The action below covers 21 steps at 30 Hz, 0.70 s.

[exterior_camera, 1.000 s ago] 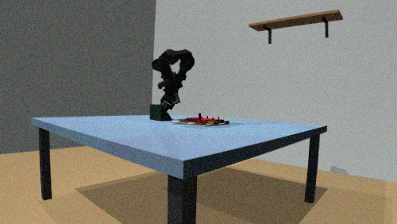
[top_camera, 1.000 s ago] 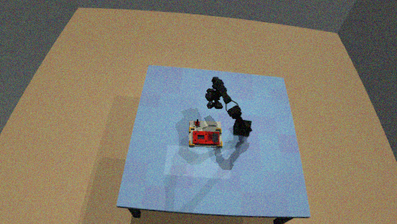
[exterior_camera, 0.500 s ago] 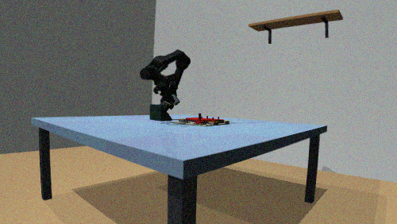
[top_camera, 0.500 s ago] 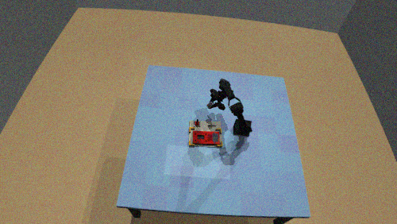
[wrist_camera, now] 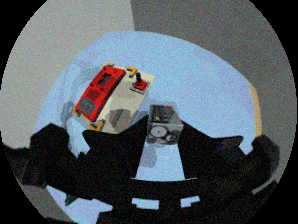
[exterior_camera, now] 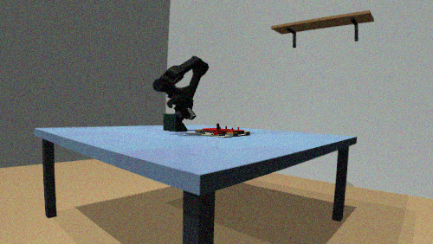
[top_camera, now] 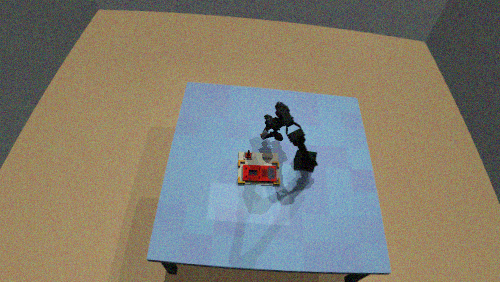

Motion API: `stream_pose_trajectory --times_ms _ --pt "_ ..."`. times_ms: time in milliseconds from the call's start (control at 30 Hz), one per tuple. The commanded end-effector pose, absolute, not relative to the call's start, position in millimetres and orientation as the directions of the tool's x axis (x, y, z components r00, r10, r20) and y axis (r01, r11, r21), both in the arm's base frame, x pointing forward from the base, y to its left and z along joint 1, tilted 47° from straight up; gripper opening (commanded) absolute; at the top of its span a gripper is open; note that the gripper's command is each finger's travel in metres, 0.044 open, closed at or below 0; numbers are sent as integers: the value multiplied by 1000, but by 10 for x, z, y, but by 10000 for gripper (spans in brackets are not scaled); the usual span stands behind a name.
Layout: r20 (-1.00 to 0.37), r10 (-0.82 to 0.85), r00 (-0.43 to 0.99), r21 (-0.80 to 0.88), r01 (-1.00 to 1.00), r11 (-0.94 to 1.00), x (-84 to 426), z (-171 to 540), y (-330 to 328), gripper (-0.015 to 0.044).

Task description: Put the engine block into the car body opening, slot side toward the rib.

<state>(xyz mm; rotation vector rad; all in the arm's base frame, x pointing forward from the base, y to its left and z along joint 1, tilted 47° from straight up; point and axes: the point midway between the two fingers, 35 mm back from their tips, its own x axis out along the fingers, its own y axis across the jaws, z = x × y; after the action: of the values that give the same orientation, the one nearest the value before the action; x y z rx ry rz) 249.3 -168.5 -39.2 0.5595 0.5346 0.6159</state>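
Engine block (wrist_camera: 161, 124), a small grey cube, is pinched between the jaws of the gripper (wrist_camera: 160, 137); this is seen only in the wrist view. The red car body (top_camera: 258, 172) lies flat on the blue bench (top_camera: 325, 225), apart from the block. A wooden shelf (exterior_camera: 322, 22) is shown only in the exterior view.

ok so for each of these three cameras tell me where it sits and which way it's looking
Top: high overhead, looking down on the blue table, the whole arm and the car body.
Exterior: low beside the table, looking across at the arm and a wall shelf.
Wrist: on the arm, looking past the gripper, shut on the engine block.
All three show the car body.
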Motion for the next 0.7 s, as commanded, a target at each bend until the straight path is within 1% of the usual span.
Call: stream_pose_trajectory --times_ms 0,667 --pt "-289 661 693 630 -382 676 2501 -440 -1614 0" --pt "-287 661 693 631 -382 675 2538 -671 -1374 0"
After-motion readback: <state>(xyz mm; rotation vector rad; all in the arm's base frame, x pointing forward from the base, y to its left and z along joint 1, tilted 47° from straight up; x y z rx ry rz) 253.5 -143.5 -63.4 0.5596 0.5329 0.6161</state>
